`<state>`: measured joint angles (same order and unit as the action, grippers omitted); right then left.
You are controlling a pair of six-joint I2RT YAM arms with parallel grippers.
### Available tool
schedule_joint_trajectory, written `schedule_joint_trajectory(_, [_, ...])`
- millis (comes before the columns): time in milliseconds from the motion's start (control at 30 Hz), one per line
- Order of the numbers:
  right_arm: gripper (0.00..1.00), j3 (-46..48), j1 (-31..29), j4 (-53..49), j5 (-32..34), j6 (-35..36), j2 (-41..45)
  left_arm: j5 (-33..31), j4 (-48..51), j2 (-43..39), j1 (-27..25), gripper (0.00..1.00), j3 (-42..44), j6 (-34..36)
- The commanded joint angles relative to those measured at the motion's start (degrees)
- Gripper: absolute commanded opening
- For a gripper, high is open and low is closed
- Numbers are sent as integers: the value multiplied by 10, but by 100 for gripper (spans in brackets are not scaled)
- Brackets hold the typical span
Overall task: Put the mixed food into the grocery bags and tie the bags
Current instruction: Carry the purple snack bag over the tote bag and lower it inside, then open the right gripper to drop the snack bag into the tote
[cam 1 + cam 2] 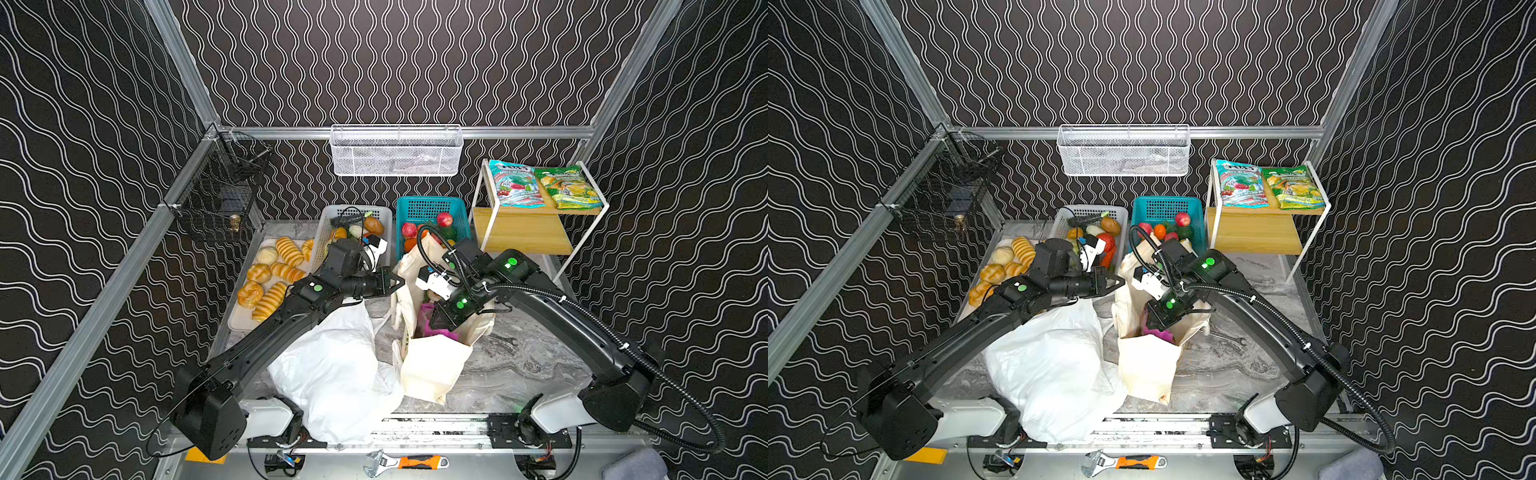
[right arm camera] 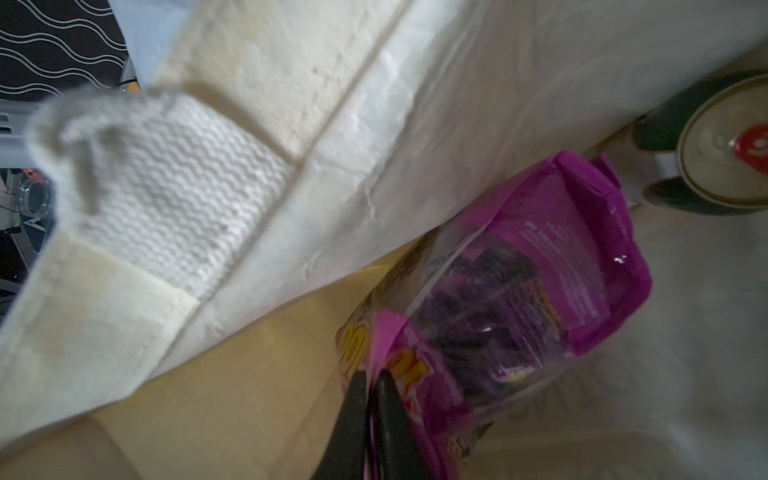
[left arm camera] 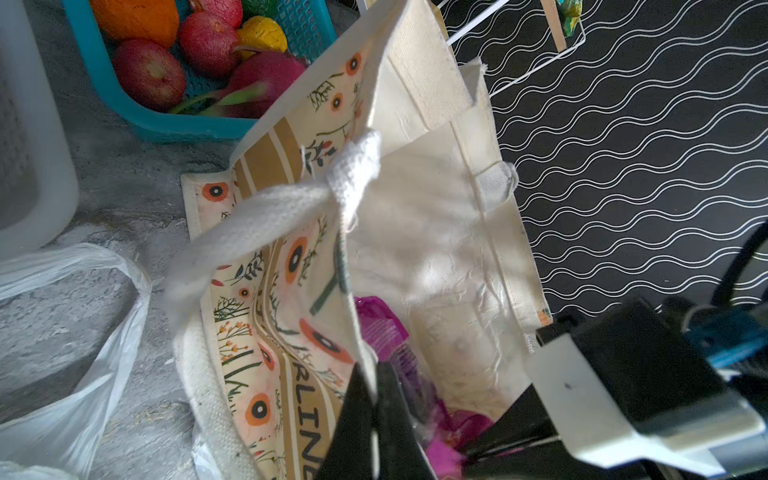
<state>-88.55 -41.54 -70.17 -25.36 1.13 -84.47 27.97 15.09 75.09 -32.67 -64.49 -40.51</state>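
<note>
Purple packet [image 2: 561,270] sits in open cream tote [image 1: 432,365], white carrier bag [image 1: 332,374] alongside.

We've got two matte-black arms, left arm [image 1: 257,345] and right arm [image 1: 561,320], with angular links, each on a rounded white base housing [image 1: 266,415]. Our joints carry round green status lights [image 1: 318,287]. The right one has a ribbed black cable conduit [image 1: 593,322] clipped alongside. At the wrists: white camera brackets [image 1: 432,282], tapered black fingers [image 3: 353,415].
</note>
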Motion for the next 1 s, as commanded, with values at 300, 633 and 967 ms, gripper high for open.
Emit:
schedule_joint_trajectory(300, [54, -46, -1, 0, 58, 10, 41, -18, -32, 3, 4, 0, -4, -5])
schedule_joint_trajectory(633, [77, -35, 135, 100, 332, -179, 161, -24, -20, -5, 5, 0, 1, 3])
schedule_joint_trajectory(967, [59, 101, 232, 160, 213, -192, 126, -22, -19, -7, 5, 0, 7, 3])
